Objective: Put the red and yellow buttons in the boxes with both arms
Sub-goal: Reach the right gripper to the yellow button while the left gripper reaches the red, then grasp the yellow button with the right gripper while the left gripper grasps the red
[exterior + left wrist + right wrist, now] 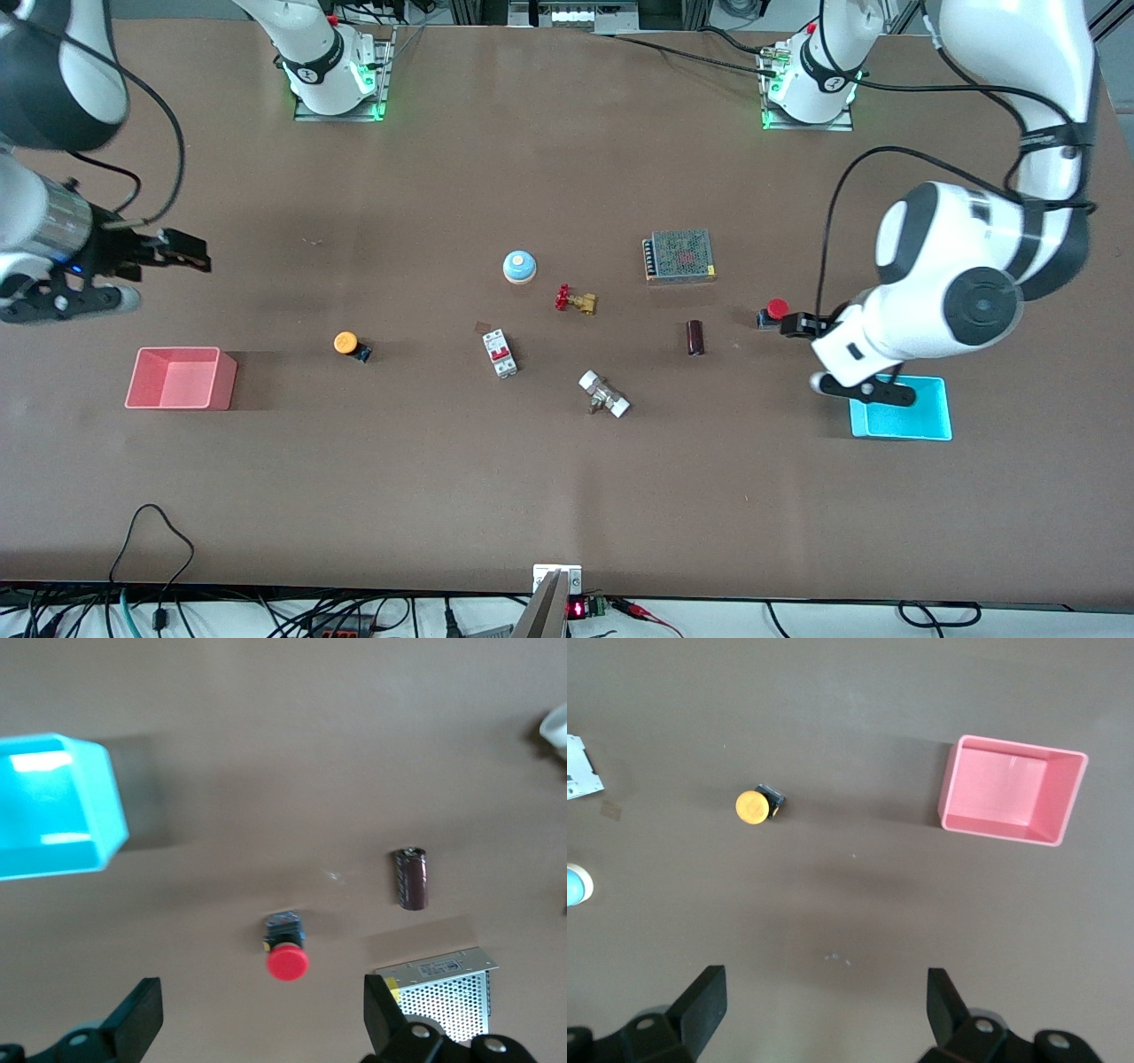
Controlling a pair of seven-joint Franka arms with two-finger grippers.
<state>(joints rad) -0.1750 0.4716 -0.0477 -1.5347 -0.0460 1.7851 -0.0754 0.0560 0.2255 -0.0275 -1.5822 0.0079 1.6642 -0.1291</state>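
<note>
red button (pixel 286 962) between the spread fingers of left gripper (pixel 257 1023)

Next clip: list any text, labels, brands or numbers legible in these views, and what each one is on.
No text can be read in any view.
Circuit breaker: white body with red markings, too small to read.
Power supply: metal mesh case, no legible label.
Capacitor: dark sleeve, print not readable.
Red display at the table edge: lit, digits unreadable.
</note>
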